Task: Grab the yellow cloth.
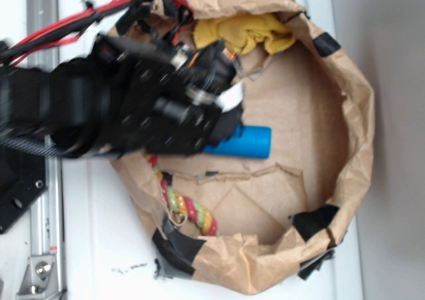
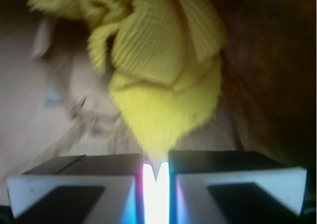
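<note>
The yellow cloth (image 1: 247,32) lies crumpled against the far wall of the brown paper basin (image 1: 359,121). In the wrist view the yellow cloth (image 2: 163,65) fills the upper middle and narrows to a point that ends at the thin slit between my jaws. My gripper (image 2: 156,165) is shut, its two pale fingers (image 2: 74,184) almost touching, with the cloth's tip just beyond them. From outside, the gripper (image 1: 224,56) sits at the cloth's left edge, and the black arm hides much of that side.
A blue bottle (image 1: 243,142) lies in the middle of the basin, partly under the arm. A red-yellow-green braided rope (image 1: 190,208) lies at the near left. Black tape patches (image 1: 313,220) mark the crumpled rim. A metal rail (image 1: 46,247) runs along the left.
</note>
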You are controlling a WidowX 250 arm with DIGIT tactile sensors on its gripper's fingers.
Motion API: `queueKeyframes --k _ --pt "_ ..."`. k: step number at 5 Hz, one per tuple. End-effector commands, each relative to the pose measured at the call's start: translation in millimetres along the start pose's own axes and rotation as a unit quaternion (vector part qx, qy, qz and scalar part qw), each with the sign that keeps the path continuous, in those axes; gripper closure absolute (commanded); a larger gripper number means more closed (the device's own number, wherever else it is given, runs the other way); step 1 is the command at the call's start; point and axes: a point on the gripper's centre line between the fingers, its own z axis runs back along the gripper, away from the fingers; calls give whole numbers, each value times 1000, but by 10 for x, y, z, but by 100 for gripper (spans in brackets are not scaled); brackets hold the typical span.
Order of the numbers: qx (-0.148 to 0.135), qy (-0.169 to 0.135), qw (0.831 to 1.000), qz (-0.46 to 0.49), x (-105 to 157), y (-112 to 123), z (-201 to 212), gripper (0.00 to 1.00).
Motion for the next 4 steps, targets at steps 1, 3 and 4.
queueKeyframes --k 1,3,4 --pt "-36 -24 999 -4 87 65 285 100" --pt "14 -9 1000 18 199 253 -94 0" --pt "36 -8 999 26 276 248 -222 0"
